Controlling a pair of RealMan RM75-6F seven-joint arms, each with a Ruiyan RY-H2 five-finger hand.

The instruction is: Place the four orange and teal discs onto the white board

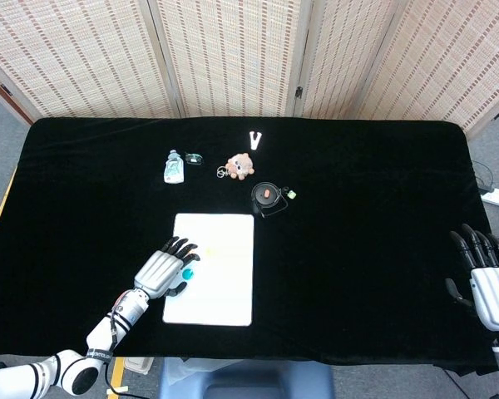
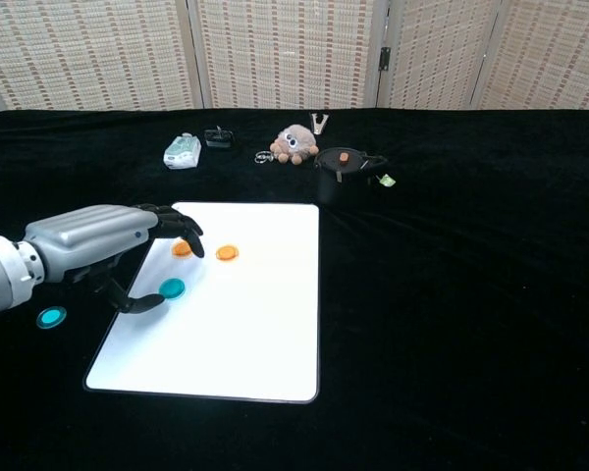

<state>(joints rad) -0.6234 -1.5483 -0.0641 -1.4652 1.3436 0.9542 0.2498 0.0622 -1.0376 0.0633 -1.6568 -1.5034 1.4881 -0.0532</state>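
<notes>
L hand (image 2: 98, 250) fingers (image 2: 182, 231) spread apart, holding nothing, over the board's left edge; thumb tip just beside a teal disc (image 2: 171, 288), can't tell if touching. That disc lies flat on the board (image 2: 245, 334). Fingers reach toward, and partly cover, orange disc 1 (image 2: 182, 249); orange disc 2 (image 2: 226, 253) just right of it, both on the board's upper left part. 2nd teal disc (image 2: 50, 317) off the board, on the black surface (image 2: 471, 294) to the left, below the L forearm.

Head view: L hand (image 1: 162, 270) at the board (image 1: 220, 283) left edge w/ teal disc (image 1: 186, 273) by the fingertips; orange discs only faint marks there.

R hand (image 1: 486, 278) at far right edge of the surface, fingers extended and apart, nothing in it; well apart from the board. Not seen in chest view.

Behind the board, along the far part of the surface: small bottle (image 2: 183, 150), dark clip-like item (image 2: 217, 137), plush toy (image 2: 295, 141) w/ key ring, metal clip (image 2: 320, 123), round black item (image 2: 342, 162) w/ orange spot on top, small green bit (image 2: 387, 180) beside it. Woven screen (image 2: 294, 49) behind the surface.
</notes>
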